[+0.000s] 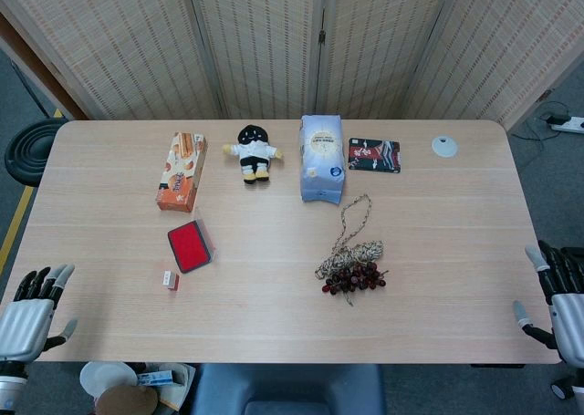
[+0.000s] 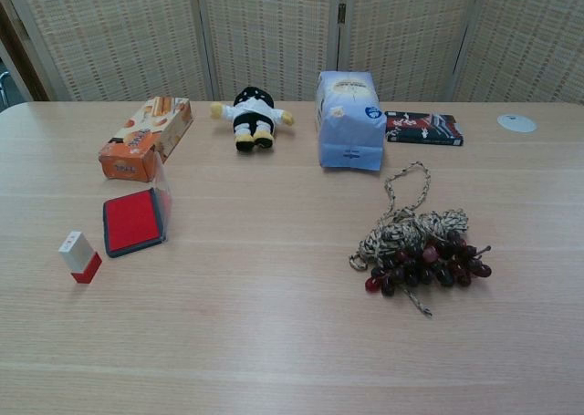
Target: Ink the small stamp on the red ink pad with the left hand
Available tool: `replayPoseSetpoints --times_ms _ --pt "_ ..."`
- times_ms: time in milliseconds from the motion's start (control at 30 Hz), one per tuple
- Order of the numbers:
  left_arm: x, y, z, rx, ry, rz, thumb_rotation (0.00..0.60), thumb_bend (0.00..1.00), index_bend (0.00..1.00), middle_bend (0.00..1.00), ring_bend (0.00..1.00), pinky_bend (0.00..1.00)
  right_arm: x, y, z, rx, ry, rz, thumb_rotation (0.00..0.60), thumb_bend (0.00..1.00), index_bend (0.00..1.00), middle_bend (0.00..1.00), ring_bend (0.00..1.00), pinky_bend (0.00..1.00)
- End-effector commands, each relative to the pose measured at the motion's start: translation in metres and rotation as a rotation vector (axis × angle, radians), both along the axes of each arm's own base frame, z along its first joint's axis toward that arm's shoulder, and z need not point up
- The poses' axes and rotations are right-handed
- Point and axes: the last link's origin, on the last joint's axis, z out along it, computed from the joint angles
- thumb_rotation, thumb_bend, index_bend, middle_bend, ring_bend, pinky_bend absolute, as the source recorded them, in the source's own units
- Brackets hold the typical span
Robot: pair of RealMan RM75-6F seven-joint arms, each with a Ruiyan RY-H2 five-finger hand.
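**Left hand moves in over the table, stamp untouched**

The left hand (image 1: 26,322) hovers over the table's (image 1: 274,324) near-left corner, fingers (image 1: 41,283) spread apart and holding nothing. The right hand (image 1: 566,310) sits beyond the near-right edge, fingers likewise splayed and empty. The small stamp (image 2: 80,256) stands upright on the wood, just beside the red ink pad (image 2: 133,221), whose lid is propped open. A bunch of grapes (image 2: 424,262) lies on a coil of rope (image 2: 406,225) mid-table.
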Motion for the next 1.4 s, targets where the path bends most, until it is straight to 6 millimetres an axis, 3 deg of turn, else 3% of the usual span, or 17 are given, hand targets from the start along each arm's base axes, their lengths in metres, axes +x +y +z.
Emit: replayPoseSetpoints --times_ms 33,333,733,1000,1400 --pt "0.015 0.017 -0.004 -0.054 0.034 0.005 0.600 0.30 0.00 0.00 0.00 0.00 0.003 0.003 0.003 -0.017 -0.002 0.028 0.600 0.38 0.02 0.00 0.00 0.00" --pt "0.065 0.053 -0.020 -0.143 0.044 -0.029 0.600 0.30 0.00 0.00 0.00 0.00 0.005 0.000 0.006 -0.002 -0.041 0.077 0.600 0.38 0.02 0.00 0.00 0.00" --pt "0.091 0.101 -0.069 -0.203 0.106 -0.003 0.600 0.30 0.18 0.02 0.00 0.01 -0.013 -0.013 0.025 0.051 -0.170 0.052 0.600 0.38 0.02 0.00 0.00 0.00" --pt "0.093 0.113 -0.083 -0.226 0.115 0.084 0.600 0.30 0.18 0.04 0.00 0.02 -0.018 -0.020 0.022 0.109 -0.209 0.046 0.600 0.38 0.02 0.00 0.00 0.00" --pt "0.119 0.109 -0.105 -0.195 0.134 0.256 0.600 0.30 0.18 0.05 0.00 0.02 -0.030 -0.035 0.022 0.202 -0.302 0.022 0.600 0.38 0.02 0.00 0.00 0.00"
